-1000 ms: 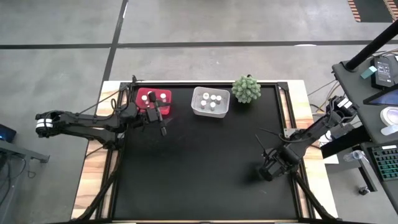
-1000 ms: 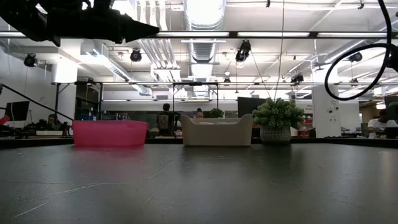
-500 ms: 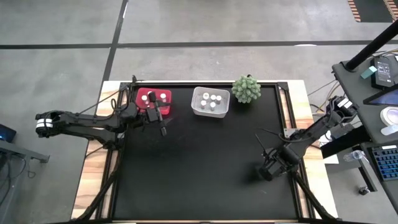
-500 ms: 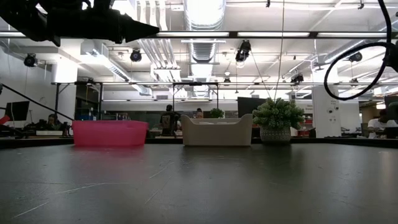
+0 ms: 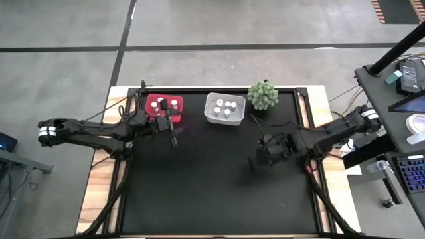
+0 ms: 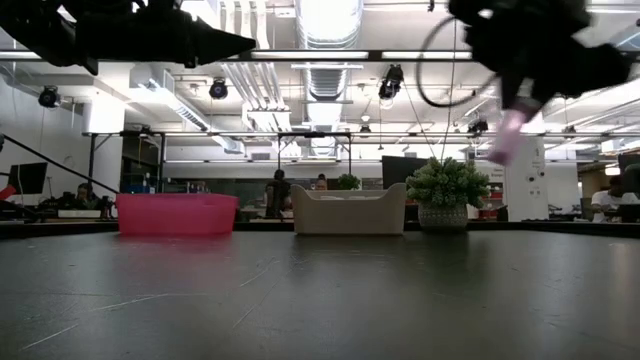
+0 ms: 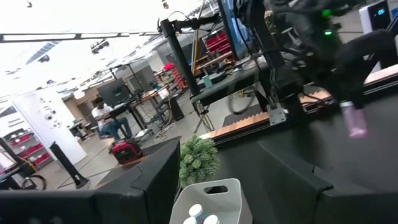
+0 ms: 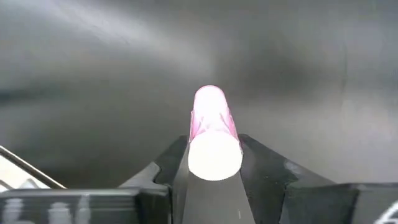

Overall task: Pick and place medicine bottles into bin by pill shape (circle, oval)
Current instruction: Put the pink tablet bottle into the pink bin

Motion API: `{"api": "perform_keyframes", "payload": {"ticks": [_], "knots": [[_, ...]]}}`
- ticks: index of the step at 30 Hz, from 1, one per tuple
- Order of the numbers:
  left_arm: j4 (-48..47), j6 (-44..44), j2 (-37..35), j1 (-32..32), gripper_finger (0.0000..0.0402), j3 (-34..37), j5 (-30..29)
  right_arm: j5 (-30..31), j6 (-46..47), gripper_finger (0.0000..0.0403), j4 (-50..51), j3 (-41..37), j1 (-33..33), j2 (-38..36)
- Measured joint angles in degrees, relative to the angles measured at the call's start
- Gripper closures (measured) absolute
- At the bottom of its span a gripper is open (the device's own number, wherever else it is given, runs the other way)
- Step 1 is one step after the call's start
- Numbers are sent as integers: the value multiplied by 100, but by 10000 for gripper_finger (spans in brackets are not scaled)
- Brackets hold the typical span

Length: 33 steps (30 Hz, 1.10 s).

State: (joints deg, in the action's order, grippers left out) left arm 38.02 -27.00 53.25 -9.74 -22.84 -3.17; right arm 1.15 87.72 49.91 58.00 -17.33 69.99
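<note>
My right gripper [image 5: 260, 159] hangs over the table's middle right, shut on a small pink-bodied medicine bottle [image 8: 213, 124] with a white cap. The bottle also shows in the low view [image 6: 508, 135] and the left wrist view [image 7: 356, 121]. Several white-capped bottles stand in the red bin [image 5: 165, 106] and several in the white bin [image 5: 224, 108] at the far edge. My left gripper [image 5: 173, 136] waits open and empty just in front of the red bin. My right gripper pinches the bottle's pink body [image 8: 194, 127] between its two fingers, just below the white cap [image 8: 214, 155]. The bottle lies along the fingers, cap toward the wrist, its bottom sticking out past the fingertips. It hangs tilted, bottom end [image 6: 500, 155] down, clear of the table.
A green spiky plant [image 5: 263, 95] stands at the far edge, right of the white bin. The black table top [image 5: 212, 186] lies bare in front of the bins. People and desks show in the room beyond the table.
My right gripper has gone from near the table's right edge toward the left and far edge, carrying the pink bottle clear of the table. It now shows high in the low view, where only its cable showed before.
</note>
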Motion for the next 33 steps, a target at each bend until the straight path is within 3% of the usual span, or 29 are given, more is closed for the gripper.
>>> {"api": "perform_keyframes", "payload": {"ticks": [11, 20, 23, 33], "knots": [[-12, 269, 68, -2, 208, -21, 221, 40, -3346, 286, 104, 1710, 1461, 1183], [-1587, 588, 734, -2, 208, -890, 358, 47, -5879, 283, 264, 3215, 2197, 2316], [-2060, 590, 1080, 0, 208, -1160, 358, 46, -6519, 283, 265, 3624, 2343, 2634], [-2108, 1015, 2162, -292, 208, -1656, 462, 39, -7632, 285, 403, 4615, 2494, 3324]]}}
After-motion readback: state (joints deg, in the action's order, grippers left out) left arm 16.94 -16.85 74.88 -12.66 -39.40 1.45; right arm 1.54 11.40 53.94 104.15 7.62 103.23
